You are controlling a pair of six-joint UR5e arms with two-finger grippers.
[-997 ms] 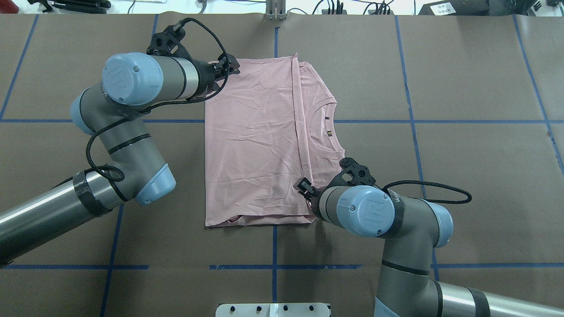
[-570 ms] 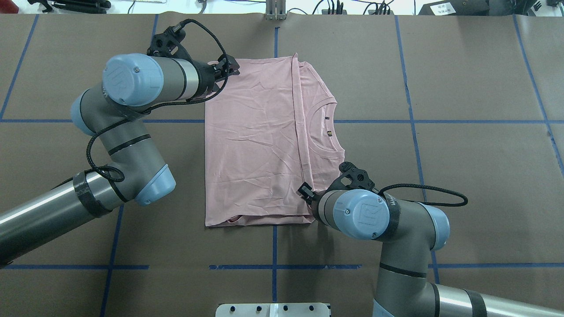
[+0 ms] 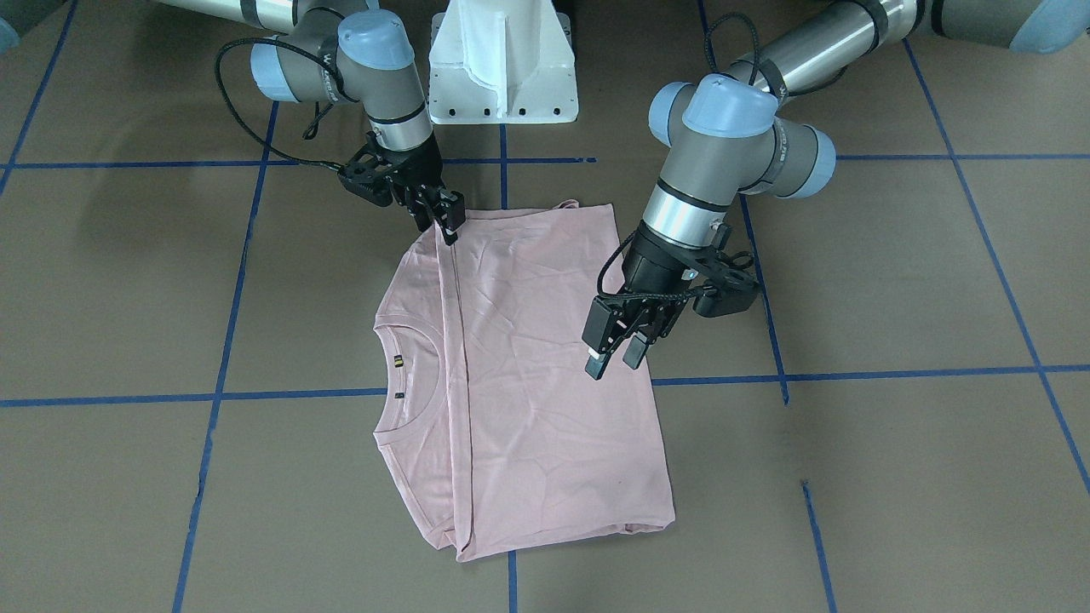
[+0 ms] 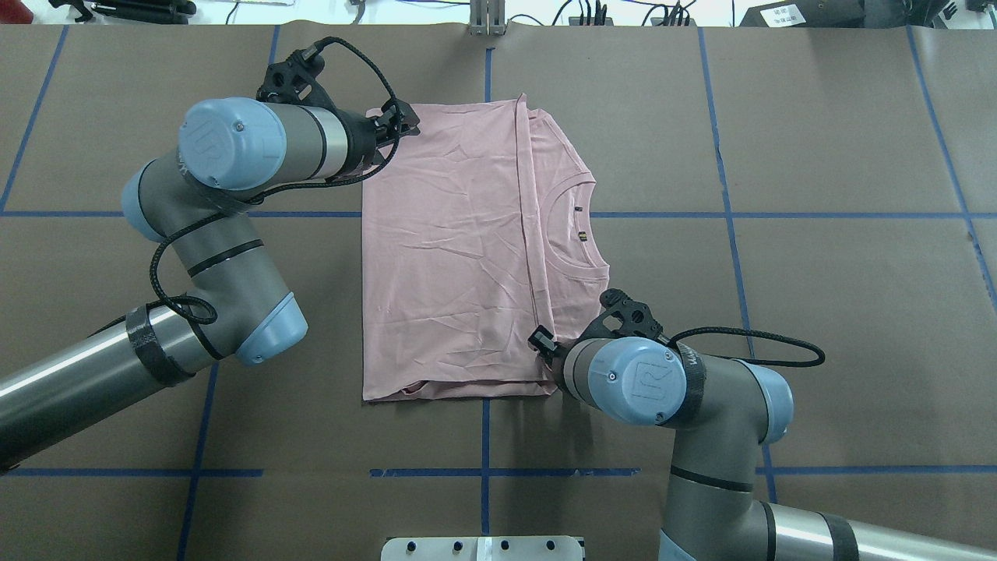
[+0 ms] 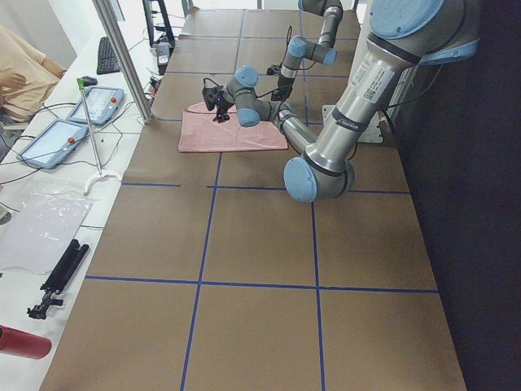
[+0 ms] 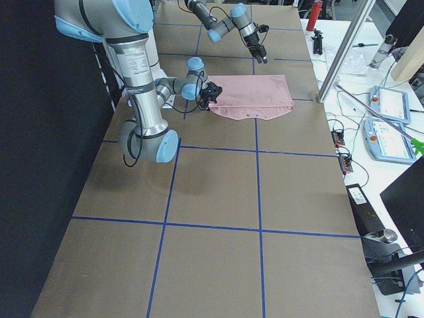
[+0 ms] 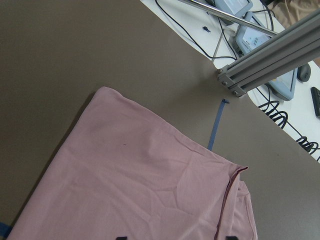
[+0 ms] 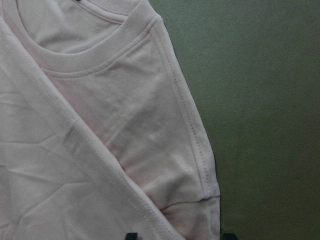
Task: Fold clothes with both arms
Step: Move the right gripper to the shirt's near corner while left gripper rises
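The pale pink T-shirt (image 4: 452,249) lies flat on the brown table, plain side up, with one layer folded over up to the ribbed collar (image 4: 572,234). The dog print is hidden. My left gripper (image 4: 403,119) is open and hovers over the shirt's far left corner; the front-facing view (image 3: 615,358) shows it raised clear of the cloth. My right gripper (image 4: 540,340) is open, low over the folded hem at the shirt's near right; it also shows in the front-facing view (image 3: 447,223). The right wrist view shows the sleeve and collar (image 8: 100,125) close below.
The white pedestal base (image 3: 502,68) stands at the robot's side of the table. An aluminium post (image 7: 265,55) rises at the far table edge, with cables and operator tablets (image 5: 49,142) beyond it. Blue tape lines (image 4: 483,436) cross the brown table.
My left gripper is still over the shirt's corner. My right gripper has come down a little toward the table. The shirt has not moved.
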